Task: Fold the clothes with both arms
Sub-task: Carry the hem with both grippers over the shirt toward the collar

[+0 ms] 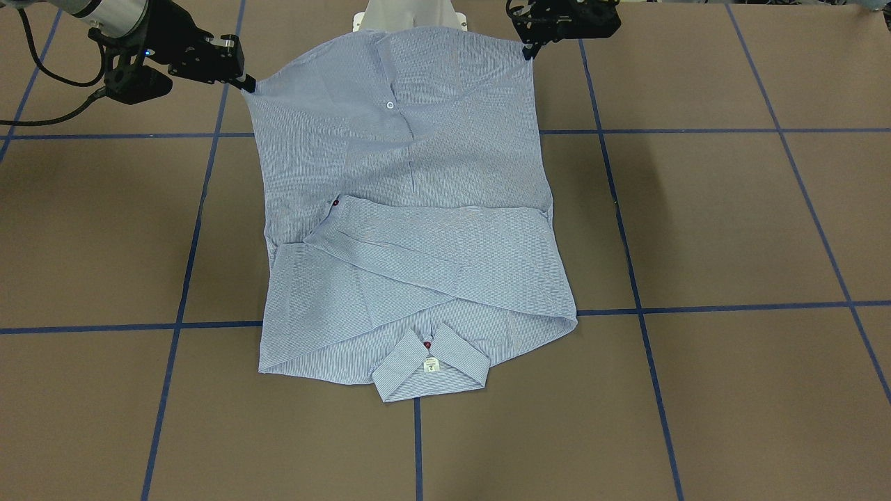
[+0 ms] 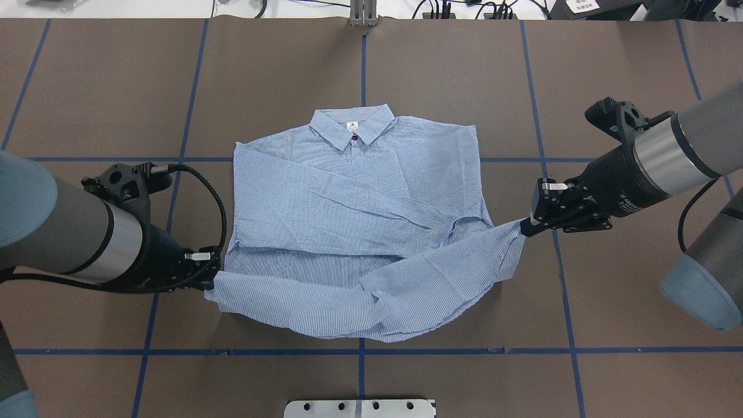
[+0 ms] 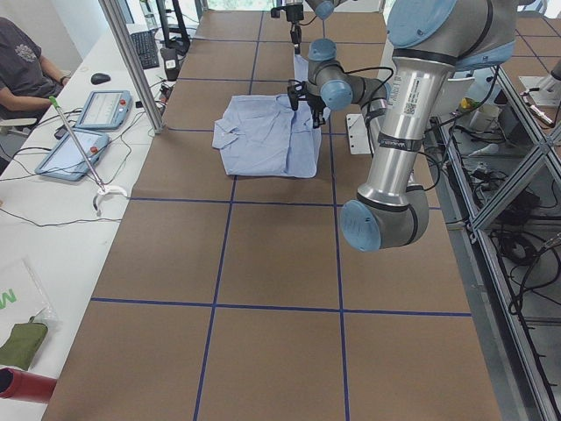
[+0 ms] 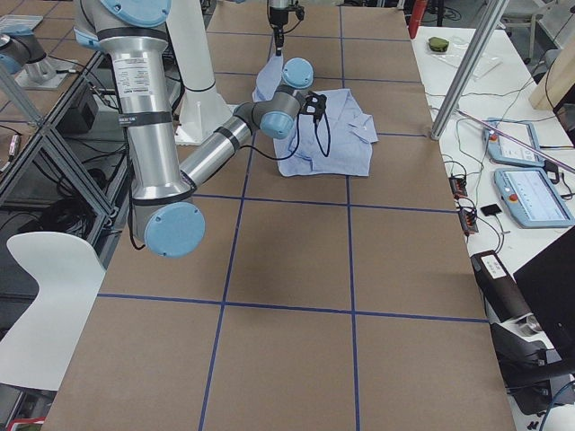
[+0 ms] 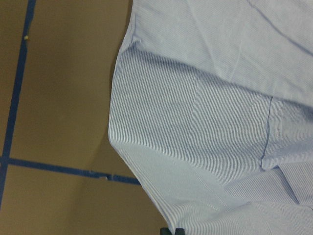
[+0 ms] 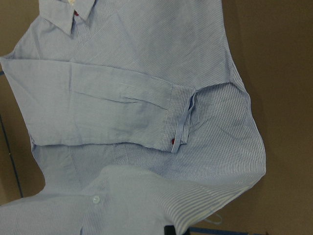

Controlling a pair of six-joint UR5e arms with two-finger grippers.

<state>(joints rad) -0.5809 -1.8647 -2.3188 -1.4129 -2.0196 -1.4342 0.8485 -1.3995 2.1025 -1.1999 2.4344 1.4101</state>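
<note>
We see the brown table [image 2: 441,75] with blue tape lines, and its edges, except the far one, are cut off in the overhead view. The striped shirt [image 2: 348,197] lies in the middle of it, collar away from the robot, with the sleeves folded across the body. Its hem side, near the robot, is raised off the table.

The left arm [image 2: 69,238] and the right arm [image 2: 667,157] come in from the two sides, and both run out of the overhead view.

The left gripper [image 2: 210,283] pinches one hem corner and the right gripper [image 2: 525,226] pinches the other. The cloth covers most of the fingertips, and each wrist view shows only a dark bit at its bottom edge.

The collar [image 2: 331,125] lies flat. On a cuff [image 6: 178,115] there is a dark red button [image 6: 173,142]. The white label [image 2: 352,125] is too small for us to read.
</note>
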